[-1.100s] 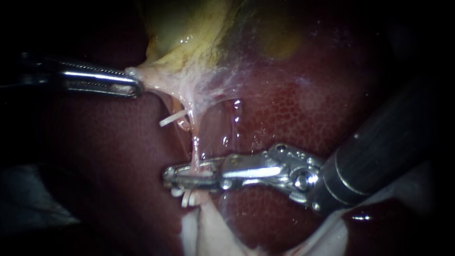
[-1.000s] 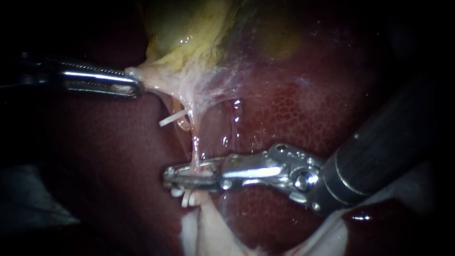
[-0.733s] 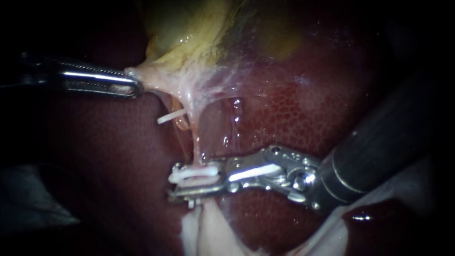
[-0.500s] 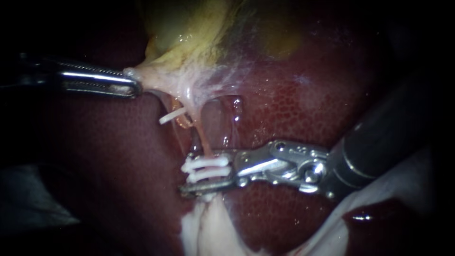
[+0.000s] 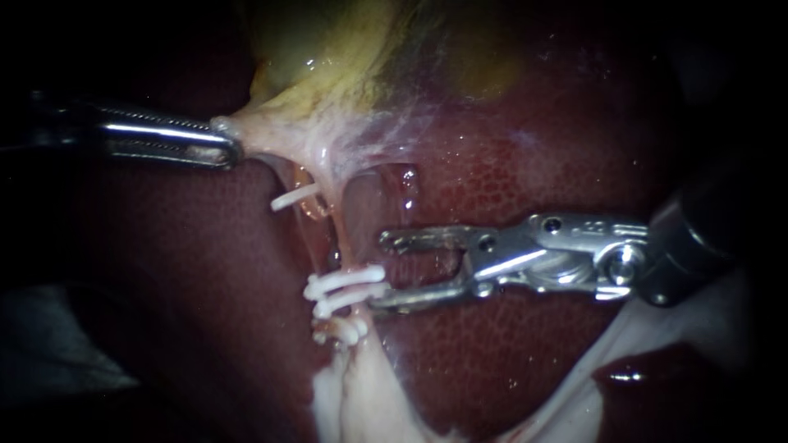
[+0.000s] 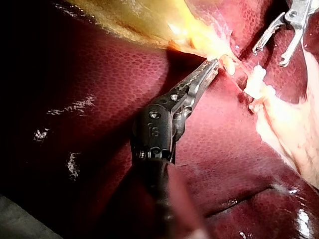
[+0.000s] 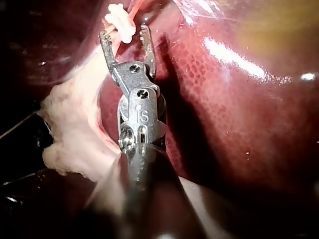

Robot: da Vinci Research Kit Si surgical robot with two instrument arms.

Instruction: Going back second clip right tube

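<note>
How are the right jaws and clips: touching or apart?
Cannot tell. Endoscope view: the right instrument, open, has its lower jaw tip overlapping the clips; left wrist view hints a gap, not plainly.

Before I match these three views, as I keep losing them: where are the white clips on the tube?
Endoscope view: white clips left of centre, beside the tips of the right instrument.
Left wrist view: clips beyond the left instrument.
Right wrist view: clips at the tips of its open jaws.
Shared landmark: the right instrument's open jaws.
</note>
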